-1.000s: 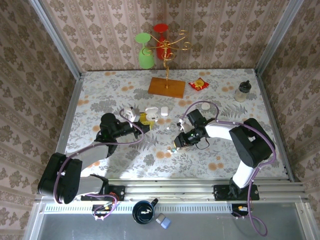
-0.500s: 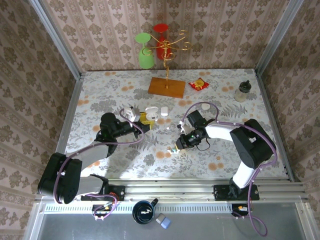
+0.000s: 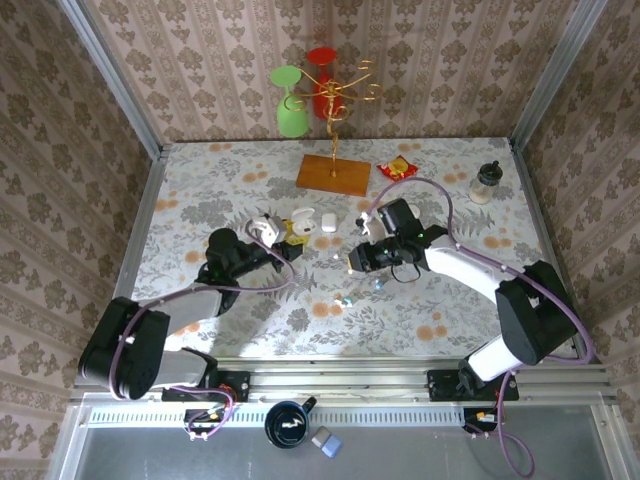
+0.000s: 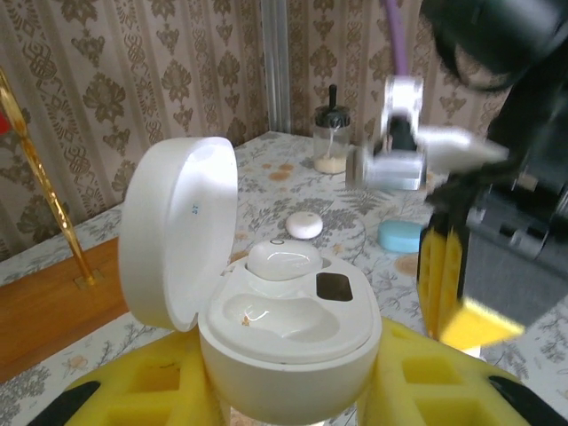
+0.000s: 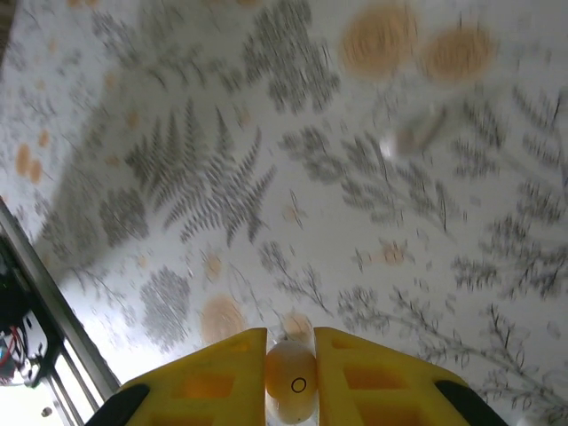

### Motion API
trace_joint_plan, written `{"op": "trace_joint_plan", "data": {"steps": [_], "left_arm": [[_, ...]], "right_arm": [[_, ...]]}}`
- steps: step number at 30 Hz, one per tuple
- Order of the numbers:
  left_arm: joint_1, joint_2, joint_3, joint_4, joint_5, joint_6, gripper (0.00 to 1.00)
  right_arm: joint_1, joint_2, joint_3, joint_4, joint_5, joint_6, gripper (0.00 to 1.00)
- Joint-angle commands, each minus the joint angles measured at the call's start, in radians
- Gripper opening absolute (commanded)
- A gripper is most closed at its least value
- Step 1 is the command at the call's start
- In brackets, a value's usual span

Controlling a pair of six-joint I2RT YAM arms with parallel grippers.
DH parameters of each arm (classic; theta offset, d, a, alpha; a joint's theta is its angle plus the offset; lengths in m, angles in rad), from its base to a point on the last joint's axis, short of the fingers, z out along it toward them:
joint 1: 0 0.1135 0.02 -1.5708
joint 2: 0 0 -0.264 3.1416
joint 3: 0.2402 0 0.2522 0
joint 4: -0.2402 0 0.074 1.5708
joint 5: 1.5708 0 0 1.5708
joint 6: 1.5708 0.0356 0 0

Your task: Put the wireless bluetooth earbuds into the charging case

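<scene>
My left gripper is shut on the base of an open white charging case, its lid tipped up to the left. One white earbud sits in the far slot; the near slot is bare. In the top view this case is at mid-table, by the left gripper. My right gripper is shut on a white earbud, held above the table. From above, the right gripper hangs right of the case, and its yellow fingers loom close on the right in the left wrist view.
A wooden stand with green and red glasses is at the back. A red packet and a small bottle lie back right. A second white case and a blue case lie beyond the held case. Small loose pieces lie nearer.
The right gripper closed on an earbud low on the table, then lifted and swung back toward the held case. The left arm shifted and turned a little.
</scene>
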Motion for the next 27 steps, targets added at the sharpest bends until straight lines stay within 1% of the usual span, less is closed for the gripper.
{"op": "trace_joint_plan", "data": {"steps": [1,7,14,27], "left_arm": [[-0.036,0.042,-0.001,0.054,-0.040,0.034,0.24],[-0.078,0.106,0.009,0.086,-0.054,0.023,0.24],[-0.109,0.173,0.010,0.140,-0.056,-0.001,0.24],[-0.126,0.189,0.022,0.158,-0.042,-0.018,0.24]], "right_arm": [[0.017,-0.045,0.065,-0.021,0.051,0.008,0.20],[0.035,-0.038,0.169,-0.040,0.056,-0.007,0.21],[0.070,0.004,0.256,-0.057,0.049,-0.019,0.21],[0.124,0.105,0.351,-0.058,0.061,-0.035,0.20]]}}
